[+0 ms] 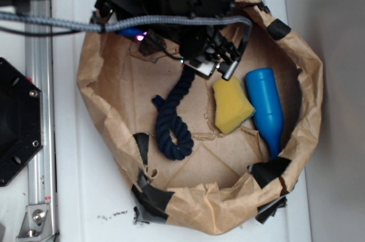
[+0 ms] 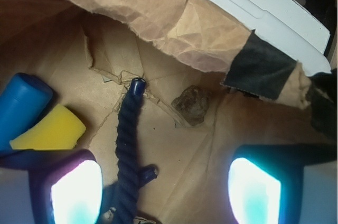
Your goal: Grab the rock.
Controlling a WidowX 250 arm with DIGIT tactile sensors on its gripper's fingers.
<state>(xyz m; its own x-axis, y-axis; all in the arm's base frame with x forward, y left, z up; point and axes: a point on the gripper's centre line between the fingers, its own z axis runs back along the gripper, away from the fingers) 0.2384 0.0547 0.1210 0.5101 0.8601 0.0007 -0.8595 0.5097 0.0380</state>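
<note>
In the wrist view, the tool [image 2: 166, 182] is nearest, with its two glowing fingers [image 2: 76, 192] spread wide apart and nothing between them. A thick dark blue rope [image 2: 128, 145] runs up from the left finger toward the middle of the picture. Left of it lies a soft yellow sponge wedge [image 2: 50, 129], touching a smooth blue plastic bottle [image 2: 21, 105]. A little farther, just right of the rope's end, sits the small rough brown-grey rock [image 2: 193, 105]. It rests on the floor of a crumpled brown paper bag [image 2: 179, 18], near the bag's far wall, apart from the tool. Black tape [image 2: 259, 68] patches the bag's edge.

In the outside view, the bag [image 1: 311, 82] lies on a white bench [image 1: 63, 185]. The rope [image 1: 171, 122] sits on the left, and the sponge [image 1: 231, 105] and bottle [image 1: 267, 108] on the right. The tool [image 1: 208, 62] hangs over the far part. The arm partly hides the rock here.

No words can be read on anything.
</note>
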